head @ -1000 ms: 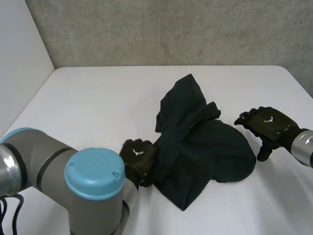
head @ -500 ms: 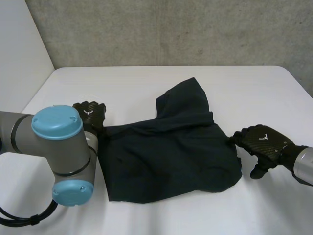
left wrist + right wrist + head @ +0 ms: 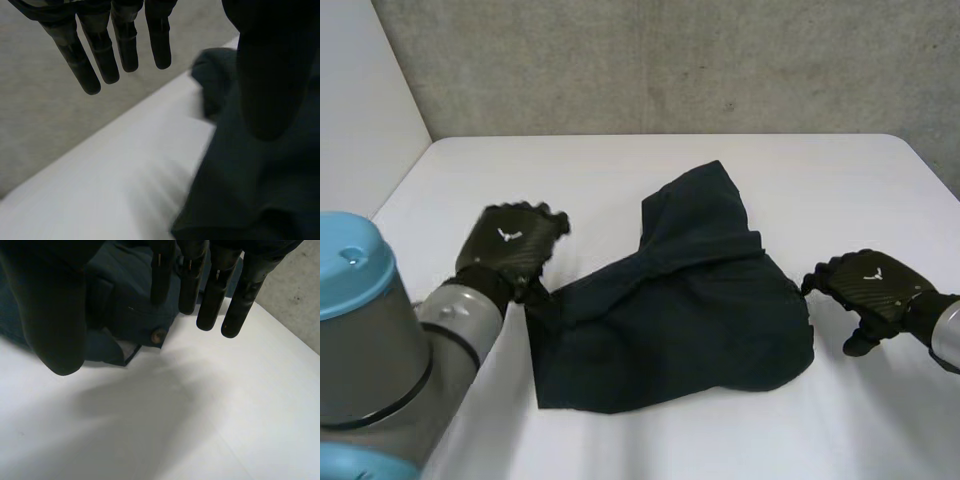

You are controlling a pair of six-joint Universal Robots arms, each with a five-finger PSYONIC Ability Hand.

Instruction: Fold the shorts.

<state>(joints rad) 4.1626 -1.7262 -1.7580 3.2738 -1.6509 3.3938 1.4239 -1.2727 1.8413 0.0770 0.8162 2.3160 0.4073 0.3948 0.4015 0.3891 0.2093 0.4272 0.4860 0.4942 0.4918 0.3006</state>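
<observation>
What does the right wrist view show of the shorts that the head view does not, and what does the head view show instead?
The right wrist view gives close detail: a small round button at the edge of the shorts, just beyond the straight fingers of the right hand. The head view gives the layout: the whole wrinkled shorts, the left hand at their left corner, and the grey wall behind. Both show the dark shorts, the white table and the right hand close beside the shorts.

White table [image 3: 620,170], grey wall [image 3: 670,60]
</observation>
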